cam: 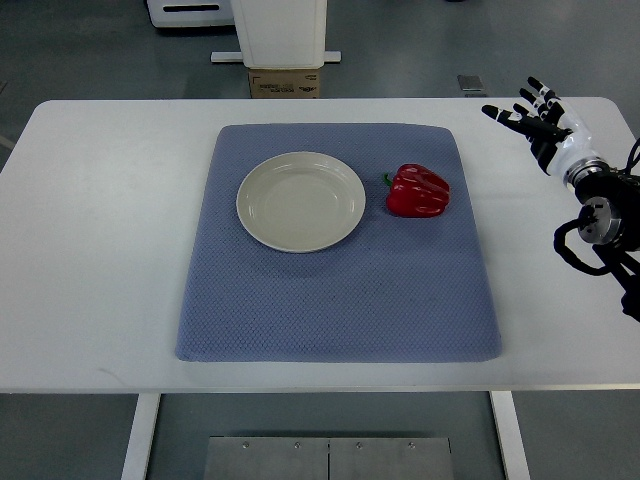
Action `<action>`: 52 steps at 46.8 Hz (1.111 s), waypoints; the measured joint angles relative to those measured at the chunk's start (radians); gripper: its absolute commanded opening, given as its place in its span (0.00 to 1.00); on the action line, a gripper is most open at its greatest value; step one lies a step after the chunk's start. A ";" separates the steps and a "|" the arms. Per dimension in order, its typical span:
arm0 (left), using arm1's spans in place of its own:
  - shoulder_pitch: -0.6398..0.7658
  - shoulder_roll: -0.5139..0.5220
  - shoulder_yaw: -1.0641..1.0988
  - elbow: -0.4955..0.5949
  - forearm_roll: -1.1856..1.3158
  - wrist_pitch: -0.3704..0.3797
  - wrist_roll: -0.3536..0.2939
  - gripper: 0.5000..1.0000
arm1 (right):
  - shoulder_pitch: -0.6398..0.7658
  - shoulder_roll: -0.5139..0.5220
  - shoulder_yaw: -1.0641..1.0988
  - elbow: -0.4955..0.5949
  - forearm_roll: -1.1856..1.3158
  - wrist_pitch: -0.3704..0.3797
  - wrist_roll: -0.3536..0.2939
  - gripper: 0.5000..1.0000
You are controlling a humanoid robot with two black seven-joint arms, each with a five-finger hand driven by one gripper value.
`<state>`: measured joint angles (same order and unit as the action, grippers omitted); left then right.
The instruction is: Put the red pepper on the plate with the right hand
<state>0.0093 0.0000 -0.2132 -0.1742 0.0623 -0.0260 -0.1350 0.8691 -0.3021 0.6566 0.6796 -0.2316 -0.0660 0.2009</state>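
A red pepper (418, 191) with a short green stem lies on its side on the blue mat (340, 290), just right of the cream plate (301, 200). The plate holds nothing. My right hand (535, 115) hovers over the table's far right corner, well to the right of the pepper, its black-tipped fingers spread and holding nothing. Its arm comes in from the right edge. The left arm does not show.
The mat lies on a white table (90, 250). Beyond the far edge stand a white pillar base (278, 35) and a cardboard box (285, 82). A small grey object (472, 84) lies on the floor behind the table.
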 measured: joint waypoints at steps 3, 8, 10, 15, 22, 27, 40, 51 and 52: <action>0.000 0.000 0.000 -0.001 0.001 0.000 0.000 1.00 | 0.000 0.000 0.000 0.000 0.000 0.000 0.000 1.00; 0.000 0.000 0.000 -0.002 0.002 0.000 0.000 1.00 | -0.001 0.001 -0.001 0.000 0.000 0.000 0.000 1.00; 0.000 0.000 0.001 -0.002 0.002 0.000 0.000 1.00 | -0.001 0.003 -0.001 0.000 0.000 0.000 0.000 1.00; 0.000 0.000 0.001 -0.002 0.002 0.000 0.000 1.00 | -0.001 0.012 -0.002 0.000 0.000 0.000 0.000 1.00; 0.001 0.000 0.001 -0.002 0.000 -0.001 0.000 1.00 | -0.001 0.013 -0.003 0.000 0.000 0.000 0.000 1.00; 0.001 0.000 0.000 -0.001 -0.002 -0.001 0.000 1.00 | -0.001 0.013 -0.003 0.001 0.000 0.000 0.000 1.00; 0.001 0.000 0.000 -0.001 -0.003 0.000 0.000 1.00 | 0.001 0.011 -0.001 0.002 0.000 0.000 0.000 1.00; 0.001 0.000 0.000 -0.001 -0.003 0.000 0.000 1.00 | 0.001 0.011 0.000 0.002 0.000 0.002 0.012 1.00; 0.001 0.000 0.000 -0.001 -0.003 0.000 0.000 1.00 | 0.001 0.011 0.000 0.002 0.000 0.002 0.015 1.00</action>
<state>0.0108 0.0000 -0.2133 -0.1748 0.0597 -0.0260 -0.1350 0.8705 -0.2915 0.6566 0.6812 -0.2316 -0.0644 0.2162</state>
